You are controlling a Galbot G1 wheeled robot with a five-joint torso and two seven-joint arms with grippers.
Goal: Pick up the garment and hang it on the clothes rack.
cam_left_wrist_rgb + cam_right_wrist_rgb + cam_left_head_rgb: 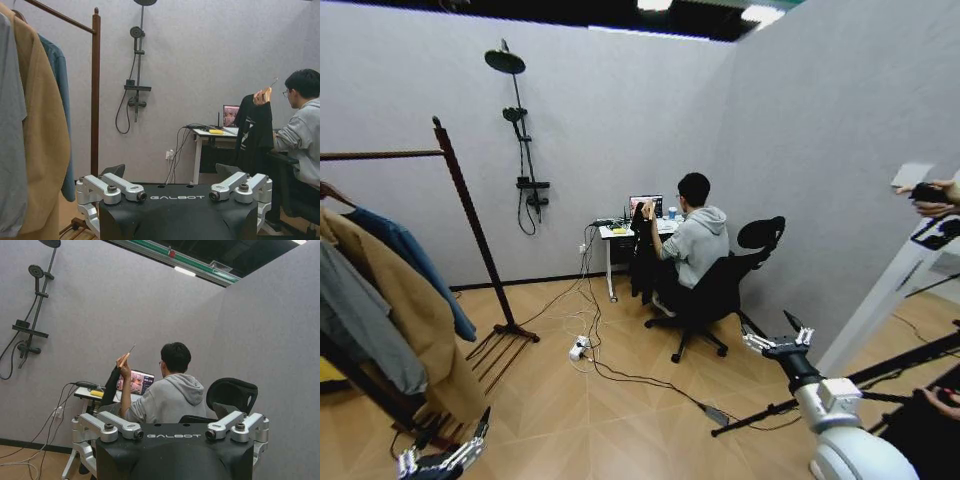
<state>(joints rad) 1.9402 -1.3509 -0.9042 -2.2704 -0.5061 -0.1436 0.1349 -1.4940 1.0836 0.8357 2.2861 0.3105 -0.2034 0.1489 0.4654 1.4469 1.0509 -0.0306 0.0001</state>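
Tools, left (440, 462) and right (778, 344), gape empty; garment (415, 260) still in the seated person's hand, yet to be hung on rack (470, 205).

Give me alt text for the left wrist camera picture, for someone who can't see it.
The open left gripper points into a grey-walled room. To one side a dark wooden clothes rack carries a grey garment, a tan coat and a teal jacket; across the room a seated person holds up a dark garment beside a desk.

Left gripper (440, 460) low, jaws open, empty; right gripper (777, 343) raised forward, jaws open.
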